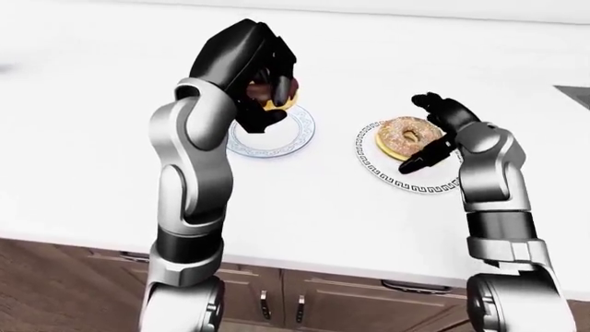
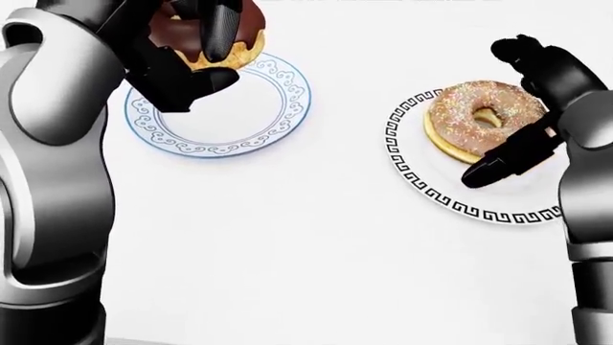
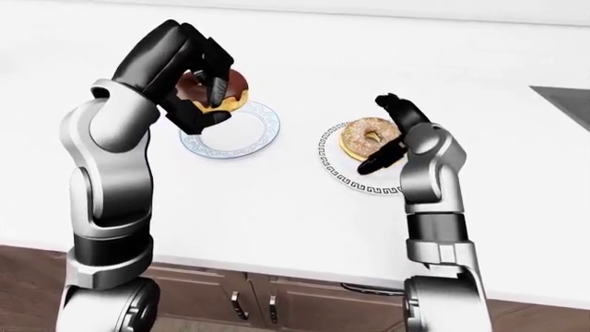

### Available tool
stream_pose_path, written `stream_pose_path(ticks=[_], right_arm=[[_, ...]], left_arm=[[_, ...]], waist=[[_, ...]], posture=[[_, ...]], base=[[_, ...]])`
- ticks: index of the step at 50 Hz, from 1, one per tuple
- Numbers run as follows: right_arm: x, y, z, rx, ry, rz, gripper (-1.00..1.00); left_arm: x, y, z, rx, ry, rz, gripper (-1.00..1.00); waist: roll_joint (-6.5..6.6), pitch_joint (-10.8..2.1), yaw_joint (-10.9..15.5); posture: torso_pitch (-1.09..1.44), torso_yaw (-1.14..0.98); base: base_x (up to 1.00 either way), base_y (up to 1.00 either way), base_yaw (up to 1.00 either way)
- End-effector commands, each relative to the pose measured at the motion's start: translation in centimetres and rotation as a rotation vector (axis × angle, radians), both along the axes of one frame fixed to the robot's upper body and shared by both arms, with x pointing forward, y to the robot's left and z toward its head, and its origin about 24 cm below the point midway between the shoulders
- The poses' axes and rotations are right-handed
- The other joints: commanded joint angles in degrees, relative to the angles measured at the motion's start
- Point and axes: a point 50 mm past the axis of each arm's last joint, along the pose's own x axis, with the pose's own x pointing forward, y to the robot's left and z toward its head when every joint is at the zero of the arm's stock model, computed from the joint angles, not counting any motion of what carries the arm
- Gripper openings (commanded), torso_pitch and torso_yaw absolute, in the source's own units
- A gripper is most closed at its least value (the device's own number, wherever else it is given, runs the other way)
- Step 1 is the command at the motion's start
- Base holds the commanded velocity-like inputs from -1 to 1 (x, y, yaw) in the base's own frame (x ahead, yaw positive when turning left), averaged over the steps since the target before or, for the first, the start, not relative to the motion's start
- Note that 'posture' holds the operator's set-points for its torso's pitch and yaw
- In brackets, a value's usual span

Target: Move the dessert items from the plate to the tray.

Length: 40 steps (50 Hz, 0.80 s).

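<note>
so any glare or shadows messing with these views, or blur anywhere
Head view: the counter is flat, near-blown white with almost no cast shadows; the sprinkled doughnut stays sharp. Right-eye view: soft highlights streak the left hand's grey arm, and the chocolate doughnut is crisp. No blur in any view.

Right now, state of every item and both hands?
chocolate doughnut: lifted off its plate, held in the left hand.
blue-rimmed plate: bare, on the counter.
sprinkled doughnut: lying on its plate, not gripped.
black-patterned plate: on the counter, carrying the sprinkled doughnut.
left hand: shut on the chocolate doughnut.
right hand: open, fingers around the sprinkled doughnut.
</note>
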Motion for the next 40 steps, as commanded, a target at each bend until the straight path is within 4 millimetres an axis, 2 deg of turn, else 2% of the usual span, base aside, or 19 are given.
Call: stream_pose_path(ticks=[1,9,14,16,18,19,21,25,29,32,33,35,37,40], right_arm=[[0.0,-0.3,2.0,-0.035,-0.086,-0.015,0.47],[0.1,-0.7,1.1,-0.049,-0.079,-0.026,0.27],[-0.1,-0.8,2.5,-0.050,-0.159,-0.031,-0.18],[-0.1,-0.9,3.4,-0.034,-0.200,-0.032,-0.22],[-0.7,-0.8,5.1,0.032,-0.257,-0.027,-0.49],[-0.9,-0.7,5.5,0.060,-0.264,-0.022,-0.79],[-1.3,-0.8,6.4,0.071,-0.283,-0.011,-0.98],[-3.0,-0.9,8.3,0.099,-0.316,0.024,-1.00],[-6.1,-1.8,10.3,0.197,-0.331,0.073,-0.96],[-7.3,-2.4,11.2,0.222,-0.349,0.075,-0.97],[-7.6,-2.6,11.3,0.224,-0.354,0.073,-0.97],[-8.3,-2.9,11.7,0.248,-0.369,0.074,-0.98],[-8.6,-3.2,12.1,0.252,-0.379,0.070,-0.99],[-9.3,-3.3,13.1,0.253,-0.411,0.075,-1.00]], left_arm=[[-0.9,-0.2,1.6,-0.005,-0.088,-0.007,-1.00],[-0.8,-0.2,1.6,-0.003,-0.088,-0.009,-1.00],[-0.9,-0.2,1.6,-0.005,-0.088,-0.011,-1.00],[-1.0,-0.2,1.6,-0.004,-0.088,-0.011,-1.00],[-1.0,-0.3,1.6,0.000,-0.089,-0.013,-1.00],[-1.1,-0.3,1.7,0.001,-0.090,-0.014,-1.00],[-1.2,-0.3,2.1,-0.001,-0.095,-0.015,-1.00],[-1.4,0.1,2.6,-0.005,-0.103,-0.009,-1.00],[-2.0,0.1,3.6,-0.004,-0.109,-0.017,-1.00],[-2.6,0.0,4.1,-0.012,-0.114,-0.025,-1.00],[-2.8,-0.1,3.9,-0.009,-0.111,-0.028,-1.00],[-3.2,-0.2,3.7,-0.012,-0.108,-0.036,-1.00],[-3.3,-0.1,3.8,-0.020,-0.108,-0.039,-1.00],[-3.6,-0.1,4.0,-0.018,-0.110,-0.041,-1.00]], waist=[[-0.15,-1.54,0.0],[-0.40,-1.62,0.1],[-0.49,-1.69,0.1],[-0.47,-1.70,0.1],[-0.43,-1.70,0.2],[-0.42,-1.66,0.2],[-0.34,-1.55,0.3],[-0.37,-1.31,0.3],[-0.59,-1.10,0.4],[0.07,-2.66,0.4],[0.45,-2.76,0.3],[2.25,-1.65,0.1],[3.73,-2.31,0.3],[5.13,-1.71,-0.1]], posture=[[0.00,0.00],[0.00,0.00],[0.00,0.00],[0.00,0.00],[0.00,0.00],[0.00,0.00],[0.00,0.00],[0.00,0.00],[0.00,0.00],[0.00,0.00],[0.00,0.00],[0.00,0.00],[0.00,0.00],[0.00,0.00]], base=[[0.00,0.00,0.00],[0.00,0.00,0.00],[0.00,0.00,0.00],[0.00,0.00,0.00],[0.00,0.00,0.00],[0.00,0.00,0.00],[0.00,0.00,0.00],[0.00,0.00,0.00],[0.00,0.00,0.00],[-0.35,-0.01,0.00],[-0.53,-0.07,0.00],[-0.53,-0.15,0.00],[-0.53,-0.41,0.00],[-0.53,-0.70,0.00]])
